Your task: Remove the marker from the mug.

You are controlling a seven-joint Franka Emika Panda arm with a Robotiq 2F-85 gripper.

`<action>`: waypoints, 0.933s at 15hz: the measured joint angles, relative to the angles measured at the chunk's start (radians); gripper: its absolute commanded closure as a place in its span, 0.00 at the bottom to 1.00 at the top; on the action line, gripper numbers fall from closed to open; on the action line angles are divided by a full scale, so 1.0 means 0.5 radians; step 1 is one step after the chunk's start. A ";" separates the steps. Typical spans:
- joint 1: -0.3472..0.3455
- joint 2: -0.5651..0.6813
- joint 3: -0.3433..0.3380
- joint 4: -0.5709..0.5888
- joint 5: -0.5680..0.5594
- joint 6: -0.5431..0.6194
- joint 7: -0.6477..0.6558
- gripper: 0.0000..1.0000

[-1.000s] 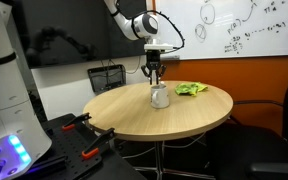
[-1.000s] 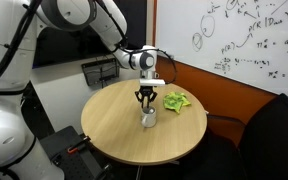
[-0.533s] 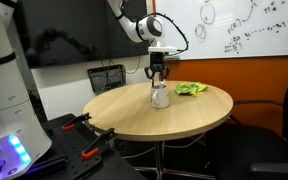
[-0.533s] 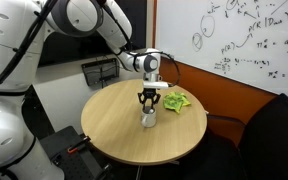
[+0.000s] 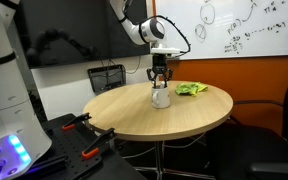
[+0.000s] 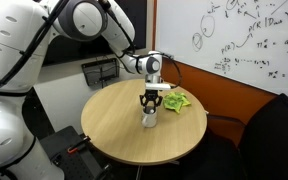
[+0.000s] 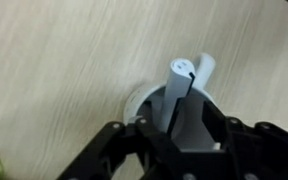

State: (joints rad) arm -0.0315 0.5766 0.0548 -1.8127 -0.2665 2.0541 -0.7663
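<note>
A light grey mug [image 5: 161,98] stands on the round wooden table [image 5: 124,115], also seen in an exterior view [image 6: 149,120]. A pale marker [image 7: 177,85] stands in the mug [image 7: 134,104] and sticks up out of it. My gripper [image 7: 196,118] hangs straight above the mug, its fingers reaching down on either side of the marker's top. The marker stands between the fingers [image 7: 174,125], with a gap to each. The jaws look open. The gripper also shows in both exterior views [image 5: 160,78] [image 6: 150,101].
A crumpled green cloth [image 5: 192,89] [image 6: 176,101] lies on the table just beyond the mug. A black wire basket [image 5: 107,77] stands behind the table. An office chair [image 6: 269,135] is beside the table, and a whiteboard [image 5: 244,25] hangs on the wall.
The gripper has shifted slightly sideways and a little lower over the mug. The mug and cloth have not moved.
</note>
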 measured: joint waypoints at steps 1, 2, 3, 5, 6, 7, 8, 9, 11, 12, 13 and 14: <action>0.000 0.007 0.000 0.006 -0.012 -0.006 0.000 0.47; 0.000 0.015 0.000 0.016 -0.024 -0.015 0.000 0.68; 0.001 0.025 0.000 0.026 -0.045 -0.026 0.000 0.72; 0.005 0.043 0.000 0.039 -0.103 -0.038 0.004 0.86; 0.007 0.049 0.000 0.043 -0.134 -0.038 0.005 0.95; 0.010 0.051 0.000 0.044 -0.162 -0.038 0.005 0.99; 0.013 0.050 0.001 0.044 -0.183 -0.039 0.005 0.95; 0.017 0.050 0.004 0.045 -0.202 -0.039 0.005 0.95; 0.029 0.046 0.006 0.049 -0.225 -0.053 0.007 0.95; 0.035 0.036 0.008 0.056 -0.230 -0.094 0.007 0.95; 0.042 0.015 0.012 0.065 -0.234 -0.166 0.007 0.95; 0.053 -0.016 0.013 0.074 -0.241 -0.249 0.007 0.95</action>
State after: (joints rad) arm -0.0050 0.5687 0.0612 -1.7755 -0.3872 1.9296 -0.7627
